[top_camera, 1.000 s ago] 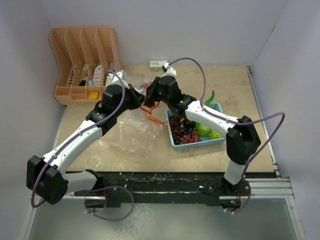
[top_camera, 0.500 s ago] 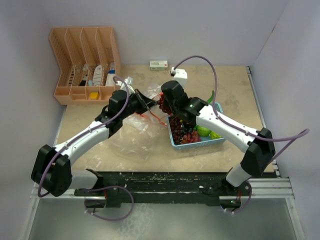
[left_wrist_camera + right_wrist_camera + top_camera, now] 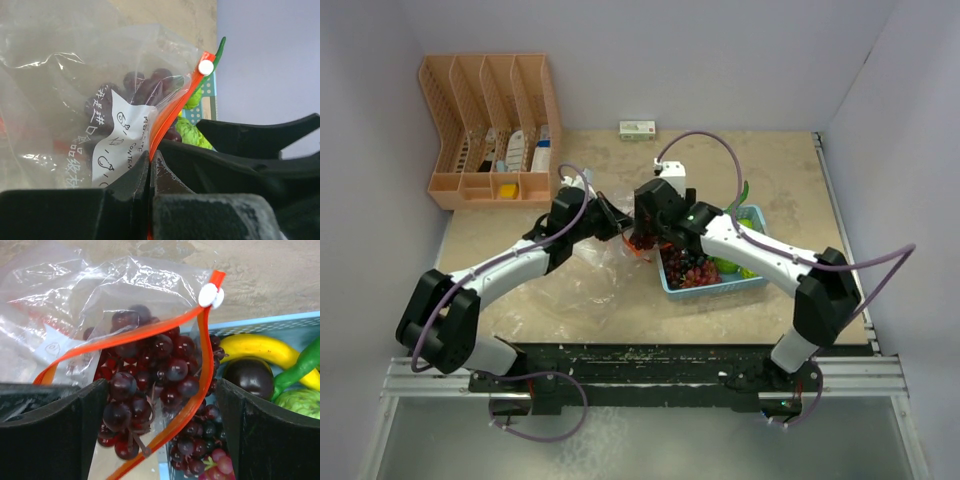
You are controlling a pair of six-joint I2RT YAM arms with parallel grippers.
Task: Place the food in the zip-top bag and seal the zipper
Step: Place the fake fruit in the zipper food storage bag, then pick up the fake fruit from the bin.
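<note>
**Tabletop stock check: first grapes now in the bag**

Beige table (image 3: pixel 790 170) in a white-walled booth, with a peach file rack (image 3: pixel 490 120) at 10 o'clock.

*Changed in the last second.* The right pincer (image 3: pixel 161 390) carried a grape bunch (image 3: pixel 145 365) toward 6 o'clock, and its jaws have since sprung wide. It is now released, a black finger standing off on each side. The bunch lies inside the loop of the orange zipper (image 3: pixel 150 329), within the clear bag (image 3: pixel 585 285). Judgement: one item is delivered, and the mouth must stay open for the rest.

*Left pincer* (image 3: pixel 151 167). Clenched on the zipper strip, holding the mouth up.

*Still to load.* The blue basket (image 3: pixel 715 288), at 3 o'clock of the bag, holds a banana (image 3: pixel 260 347), a green pepper (image 3: pixel 300 365), a dark round fruit (image 3: pixel 250 377) and more grapes.

*Views.* Overhead, both wrists hide the bag's mouth. Only the right wrist shows the bunch inside the loop and the parted jaws. Only the left wrist shows the pinch, with grapes behind the printed film.
</note>
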